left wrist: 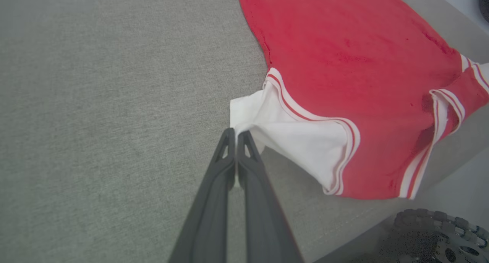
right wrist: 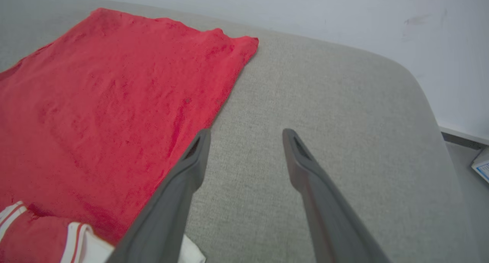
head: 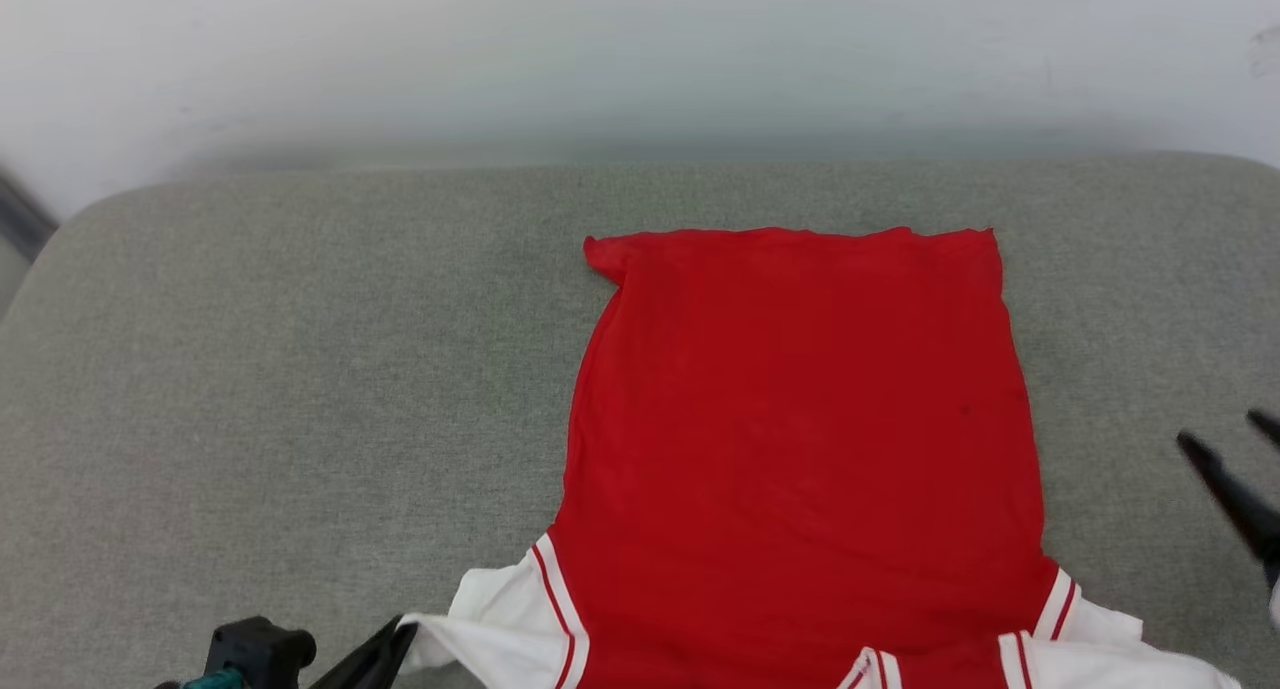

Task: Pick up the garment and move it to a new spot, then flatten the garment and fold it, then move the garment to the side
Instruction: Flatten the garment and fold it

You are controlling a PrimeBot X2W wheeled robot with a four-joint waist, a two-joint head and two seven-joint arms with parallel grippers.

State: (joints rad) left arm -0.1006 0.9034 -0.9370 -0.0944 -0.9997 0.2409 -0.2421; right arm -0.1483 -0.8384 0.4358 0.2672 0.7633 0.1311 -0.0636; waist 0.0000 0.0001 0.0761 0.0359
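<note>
Nearest the head camera, the white sleeve (left wrist: 290,137) on the robot's left side of the garment (head: 800,419) is drawn out into a point. The left gripper (left wrist: 237,135) has its jaws pressed together on the tip of that sleeve, pinching the cloth just above the grey cushion (head: 300,369). The garment is a bright red T-shirt with red-and-white striped trim at the armholes. It lies spread flat on the right half of the cushion, plain red side up, collar end toward the robot and hem toward the wall (head: 640,49). The hem's far left corner (head: 605,254) is curled over. The other white sleeve (head: 1100,629) lies crumpled at the near right. The right gripper (right wrist: 246,133) hangs over bare cushion just beside the shirt's right edge, jaws spread wide and holding nothing. In the left wrist view a black knobbly wheel (left wrist: 439,232) shows below the cushion's near edge.
</note>
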